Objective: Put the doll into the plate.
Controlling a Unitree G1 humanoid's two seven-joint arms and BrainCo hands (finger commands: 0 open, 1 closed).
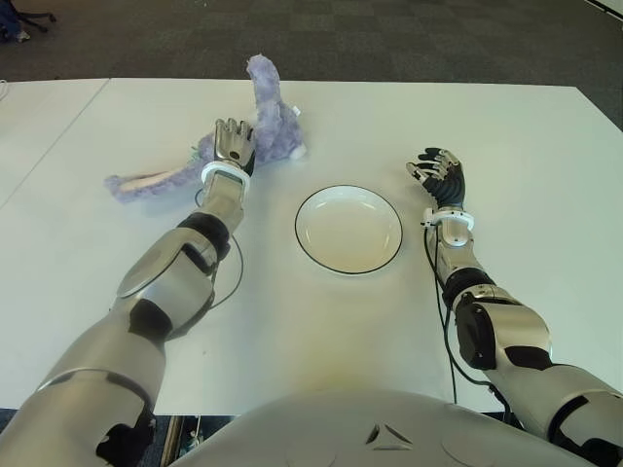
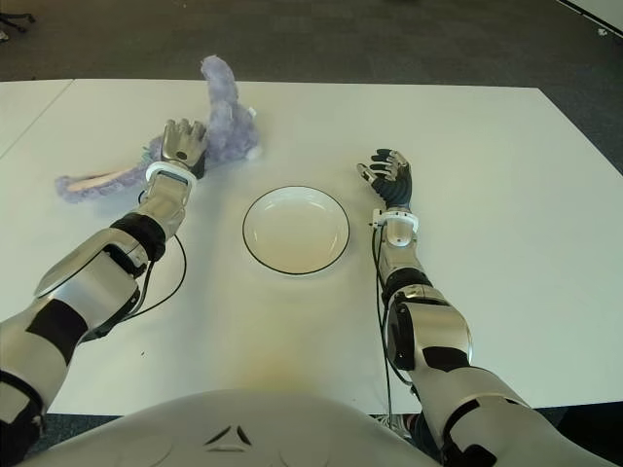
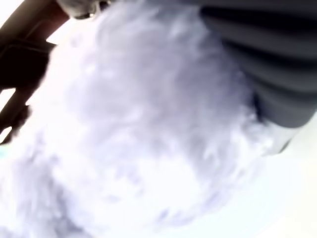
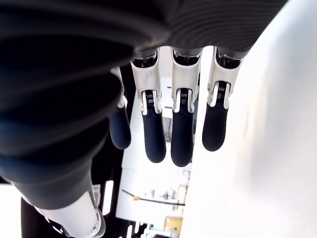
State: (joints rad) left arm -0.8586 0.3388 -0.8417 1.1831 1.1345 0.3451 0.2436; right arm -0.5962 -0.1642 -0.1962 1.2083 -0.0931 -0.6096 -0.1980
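A fluffy lilac doll [image 1: 277, 122] lies on the white table behind and to the left of an empty white plate [image 1: 348, 230] with a dark rim. One long limb sticks up and another trails out to the left. My left hand [image 1: 234, 142] is pressed onto the doll's body with its fingers still nearly fully spread. The left wrist view is filled with the doll's fur [image 3: 148, 124]. My right hand [image 1: 440, 175] shows to the right of the plate, its fingers [image 4: 171, 134] loosely extended and holding nothing.
The white table [image 1: 506, 126] stretches wide on all sides of the plate. Beyond its far edge is dark carpet [image 1: 389, 39]. A thin black cable [image 1: 232, 272] runs along my left forearm.
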